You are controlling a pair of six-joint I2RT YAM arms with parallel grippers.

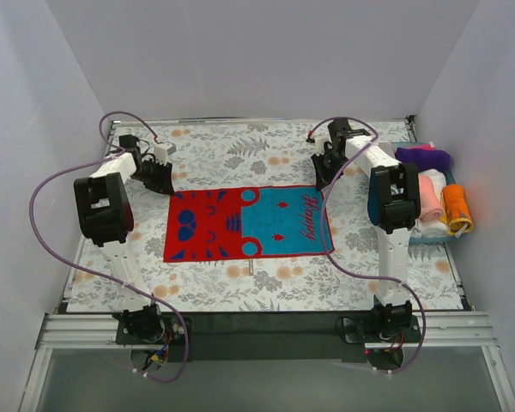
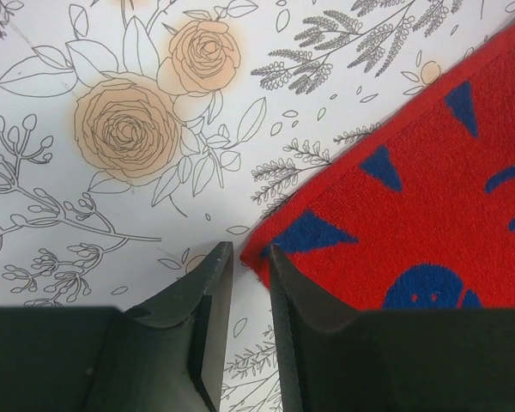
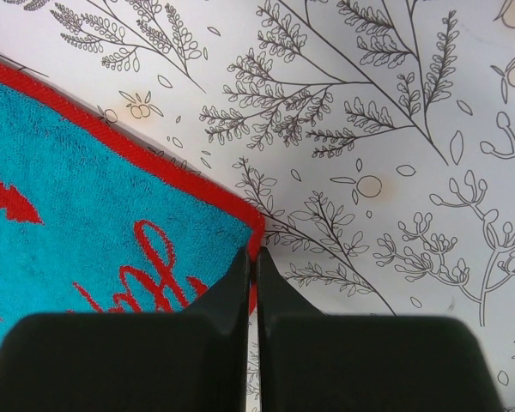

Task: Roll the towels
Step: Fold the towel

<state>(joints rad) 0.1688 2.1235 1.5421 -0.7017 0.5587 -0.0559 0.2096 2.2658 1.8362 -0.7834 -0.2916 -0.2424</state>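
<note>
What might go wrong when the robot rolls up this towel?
The right hand is shut on only the tip of one corner of the towel, so the cloth might slip out when pulled. The left hand is a little open, with the other corner barely reaching it, so it might close on nothing. Then one side would lag and the roll could come out crooked.

One spread towel (image 1: 245, 223) on the table (image 1: 240, 146). Three rolls at its right edge: purple roll (image 1: 422, 159), pink roll (image 1: 429, 196), orange roll (image 1: 457, 209). Two arms: left arm (image 1: 106, 206), right arm (image 1: 396, 196).
</note>
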